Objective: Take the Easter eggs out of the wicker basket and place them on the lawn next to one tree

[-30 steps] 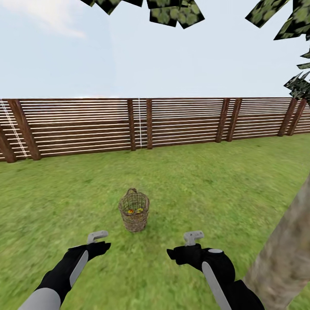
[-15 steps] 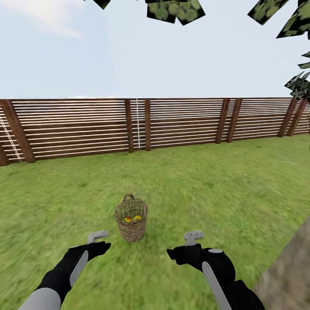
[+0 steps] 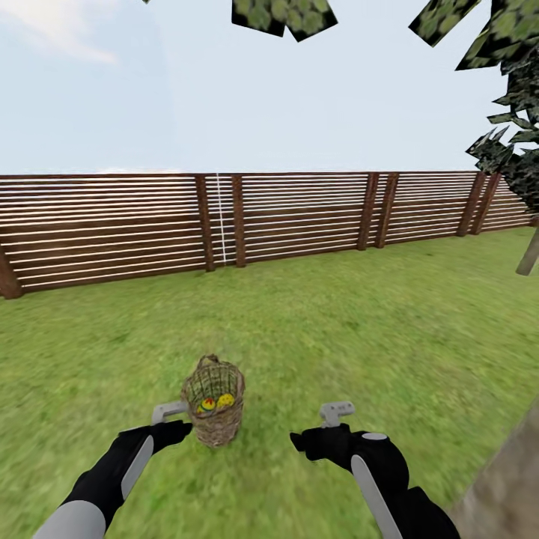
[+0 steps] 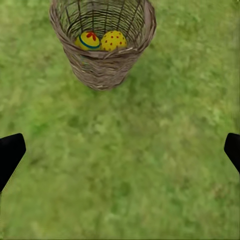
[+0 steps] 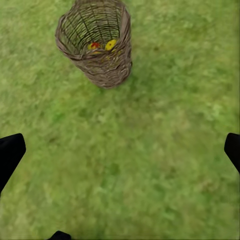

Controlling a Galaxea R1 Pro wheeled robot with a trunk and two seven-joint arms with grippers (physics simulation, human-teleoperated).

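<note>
Eggs: 2 yellow eggs (image 4: 100, 40) plainly lie side by side in the bottom of the basket, 1 with a red flower and a blue-green band, 1 with red dots; a 3rd I cannot make out through the weave
Basket: the wicker basket (image 3: 213, 402) stands upright on the grass, just ahead of the left gripper (image 3: 170, 411) and off to the left of the right gripper (image 3: 336, 410)
Left gripper: jaws spread wide, black fingertips (image 4: 10, 155) at either edge of its wrist view with nothing but grass between them
Right gripper: jaws likewise wide apart and empty, fingertips (image 5: 10, 155) over bare grass
Progress: nothing done yet as far as I can judge; no egg lies on the grass, so all the lifting out and setting down by a tree is left
Tree: a thick grey-brown trunk (image 3: 509, 486) leans in at the lower right, near the right arm, a handy spot for the eggs
Ground: flat mottled green lawn (image 3: 352, 314)
Surroundings: a brown slatted fence (image 3: 299, 217) runs across the back, pale sky above, leaves overhead
</note>
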